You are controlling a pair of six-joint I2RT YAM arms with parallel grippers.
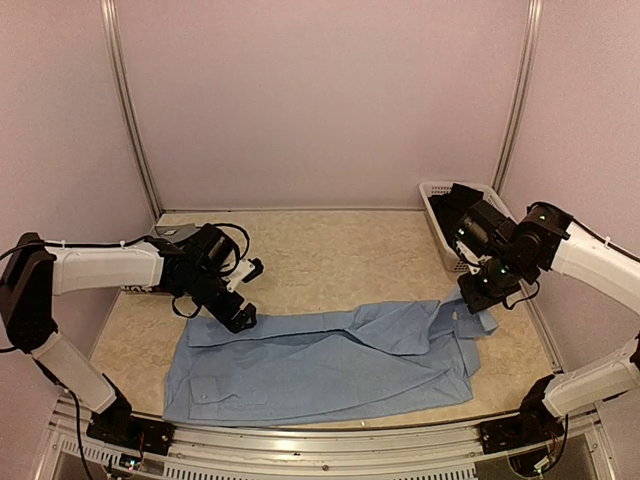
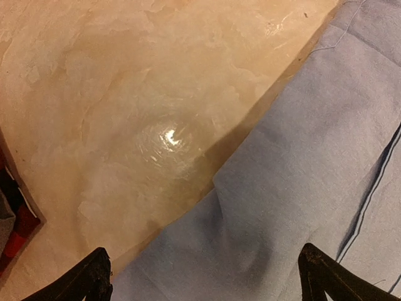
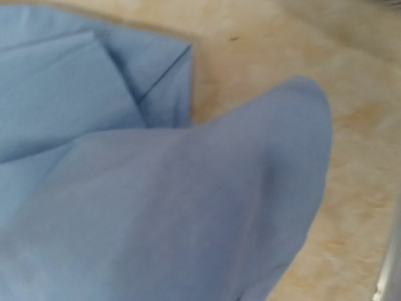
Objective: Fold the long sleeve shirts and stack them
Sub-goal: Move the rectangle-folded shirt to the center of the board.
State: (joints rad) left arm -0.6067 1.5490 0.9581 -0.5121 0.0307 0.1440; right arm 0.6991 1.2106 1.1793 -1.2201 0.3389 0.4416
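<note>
One light blue shirt (image 1: 320,365), soft, creased | left fingers (image 2: 94,279) spread wide, empty | right fingers (image 1: 474,296) pinch its corner

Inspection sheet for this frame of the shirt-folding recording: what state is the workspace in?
Surface: beige mottled table.
Job's things: light blue shirt spread out, partly folded; plaid shirt at far left.
Clutter: white basket, back right.
Grippers: left gripper open over the blue shirt's left edge; right gripper shut on its right end, held raised.
Cables: black cable looped at left wrist.
Surroundings: pale walls, metal posts.
</note>
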